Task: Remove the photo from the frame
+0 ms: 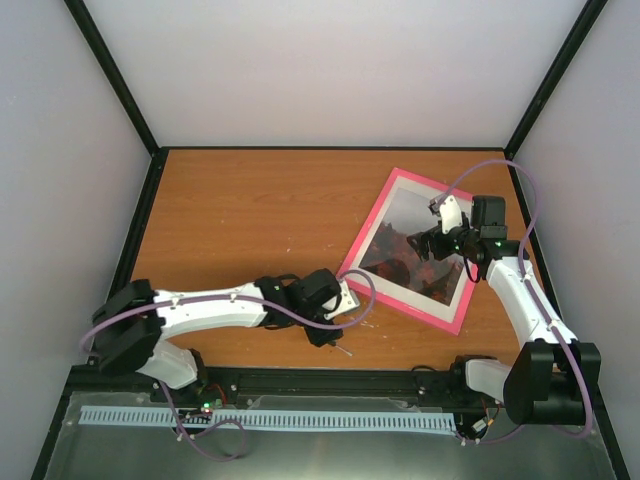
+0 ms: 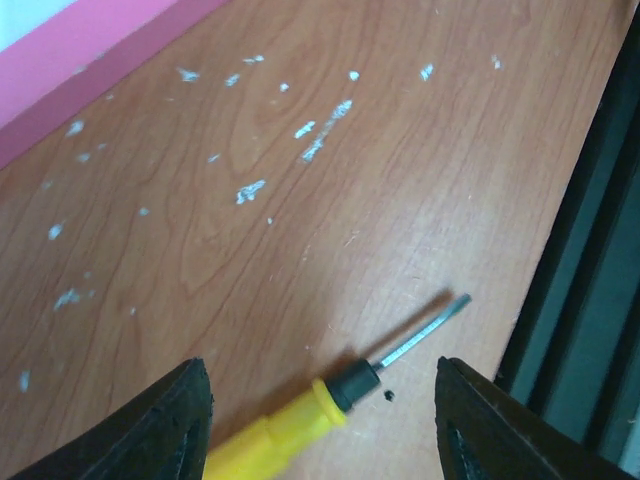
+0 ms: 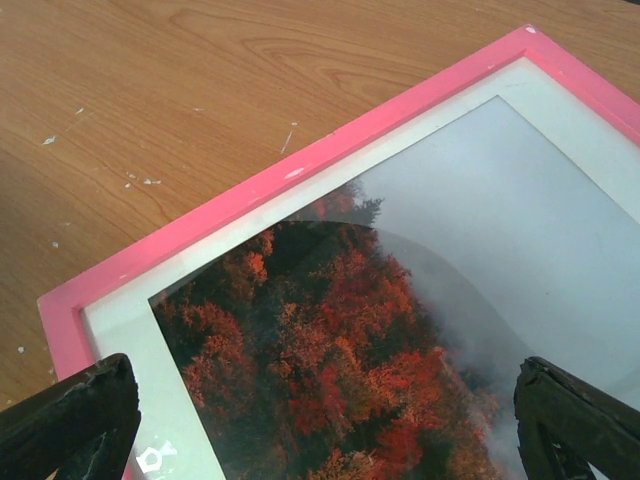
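Observation:
The pink frame (image 1: 372,222) lies face up on the wooden table at the right, and its pink border (image 3: 270,185) also shows in the right wrist view. Inside it sits the photo (image 1: 400,262) of red-orange trees under a misty sky (image 3: 400,340), ringed by a white mat (image 3: 125,320). My right gripper (image 1: 428,243) hovers over the photo, open and empty. My left gripper (image 1: 338,330) is open near the frame's near-left corner, low over a yellow-handled screwdriver (image 2: 300,420) that lies on the table between its fingers (image 2: 165,430).
The table's black front rail (image 2: 590,290) runs just past the screwdriver tip. White flecks (image 2: 310,140) are scattered on the wood. An edge of the frame (image 2: 70,70) shows at the upper left of the left wrist view.

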Robot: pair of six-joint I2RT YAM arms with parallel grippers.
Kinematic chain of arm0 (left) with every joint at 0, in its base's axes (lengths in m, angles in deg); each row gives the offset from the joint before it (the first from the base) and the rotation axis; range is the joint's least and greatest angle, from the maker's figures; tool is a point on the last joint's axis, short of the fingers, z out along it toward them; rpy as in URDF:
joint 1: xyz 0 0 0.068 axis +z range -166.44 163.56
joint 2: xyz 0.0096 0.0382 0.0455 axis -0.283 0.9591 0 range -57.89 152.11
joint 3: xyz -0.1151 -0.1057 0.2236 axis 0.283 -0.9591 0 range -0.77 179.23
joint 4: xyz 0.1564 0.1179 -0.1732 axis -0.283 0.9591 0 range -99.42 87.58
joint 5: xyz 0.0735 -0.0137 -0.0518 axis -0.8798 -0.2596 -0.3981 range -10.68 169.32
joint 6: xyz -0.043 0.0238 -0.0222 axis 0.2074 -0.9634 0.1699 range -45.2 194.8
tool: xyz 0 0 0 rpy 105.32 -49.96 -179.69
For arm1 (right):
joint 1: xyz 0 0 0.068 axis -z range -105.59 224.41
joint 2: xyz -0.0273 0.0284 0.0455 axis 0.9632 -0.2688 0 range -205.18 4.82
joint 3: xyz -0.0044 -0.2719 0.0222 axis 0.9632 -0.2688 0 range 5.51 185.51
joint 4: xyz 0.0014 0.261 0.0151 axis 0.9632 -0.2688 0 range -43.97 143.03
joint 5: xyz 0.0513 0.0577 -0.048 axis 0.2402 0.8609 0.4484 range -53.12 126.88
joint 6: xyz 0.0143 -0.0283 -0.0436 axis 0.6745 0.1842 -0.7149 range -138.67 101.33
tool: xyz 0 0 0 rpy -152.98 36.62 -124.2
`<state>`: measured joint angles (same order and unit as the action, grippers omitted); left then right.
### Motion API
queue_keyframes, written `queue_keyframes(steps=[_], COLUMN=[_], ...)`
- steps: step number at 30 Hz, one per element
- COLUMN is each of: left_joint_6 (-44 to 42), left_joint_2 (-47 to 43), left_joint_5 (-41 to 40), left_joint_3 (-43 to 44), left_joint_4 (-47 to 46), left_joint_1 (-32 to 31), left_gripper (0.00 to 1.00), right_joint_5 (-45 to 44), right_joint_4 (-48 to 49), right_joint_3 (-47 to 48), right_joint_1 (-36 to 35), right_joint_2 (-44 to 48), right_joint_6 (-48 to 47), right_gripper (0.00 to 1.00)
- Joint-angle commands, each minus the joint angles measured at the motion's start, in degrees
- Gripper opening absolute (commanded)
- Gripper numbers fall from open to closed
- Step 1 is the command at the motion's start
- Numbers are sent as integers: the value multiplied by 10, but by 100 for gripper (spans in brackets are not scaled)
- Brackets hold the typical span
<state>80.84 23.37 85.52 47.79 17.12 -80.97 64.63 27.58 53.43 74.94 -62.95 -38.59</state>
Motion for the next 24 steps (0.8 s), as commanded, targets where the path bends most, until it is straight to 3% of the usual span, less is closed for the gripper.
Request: queue_keyframes(steps=[1,10,24], left_joint_6=[-147,-221,-251], left_joint_2=[61,77,113], left_joint_5=[37,75,-11], left_joint_3=[38,27,-6], left_joint_4=[17,38,38], left_joint_1=[-5,-6,-23], left_gripper=[62,63,48], right_joint_5=[15,14,15], right_joint_4=[-9,-14,-18], right_joint_3=[4,5,8], right_joint_1=[-5,-5,-5], right_joint_2=[-3,-7,-14], right_joint_6=[-10,-15,-16], right_gripper=[100,100,100])
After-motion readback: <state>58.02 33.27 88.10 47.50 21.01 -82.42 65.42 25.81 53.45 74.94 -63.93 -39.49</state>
